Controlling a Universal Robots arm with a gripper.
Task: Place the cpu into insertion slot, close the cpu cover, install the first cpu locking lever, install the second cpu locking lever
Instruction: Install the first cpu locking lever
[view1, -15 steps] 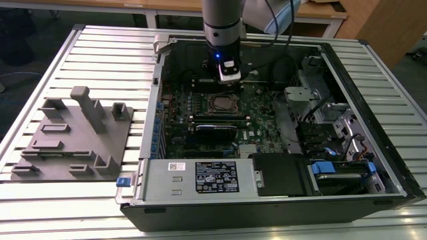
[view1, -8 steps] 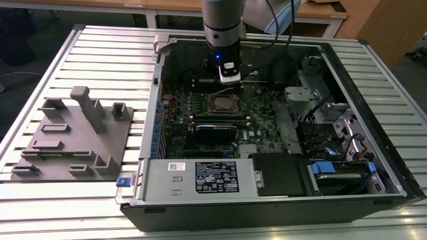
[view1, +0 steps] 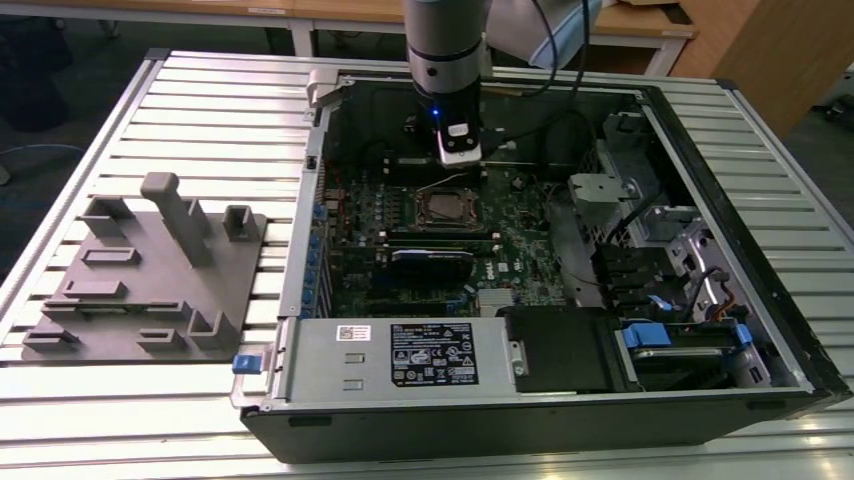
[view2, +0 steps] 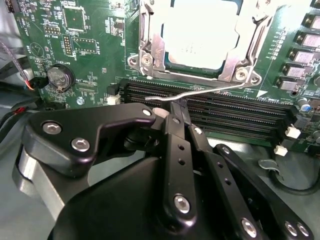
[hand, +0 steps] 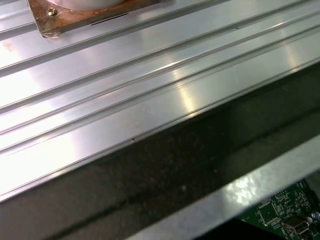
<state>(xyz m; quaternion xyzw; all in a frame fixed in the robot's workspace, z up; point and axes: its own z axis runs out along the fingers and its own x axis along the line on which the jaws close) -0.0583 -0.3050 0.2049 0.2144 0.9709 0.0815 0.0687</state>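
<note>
While cpu (view2: 200, 31) sits under cpu cover (view2: 150, 50) | tool (view2: 175, 105) touches locking lever (view2: 220, 89) | long black slots (view2: 240, 119) beneath lever

A ribbed silvery metal table (view1: 200, 110) carries everything, its grooves catching pale reflections. Beyond its far edge stand wooden desks (view1: 334, 12) and a wooden cabinet (view1: 767, 50); dark grey floor (view1: 74, 110) shows beside it.

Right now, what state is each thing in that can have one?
cpu: seated in the insertion slot.
cpu cover: closed over the cpu.
locking lever: apparently unlatched, angled off the slot.
pincer: shut, tips against the locking lever.
computer case: side open.
</note>
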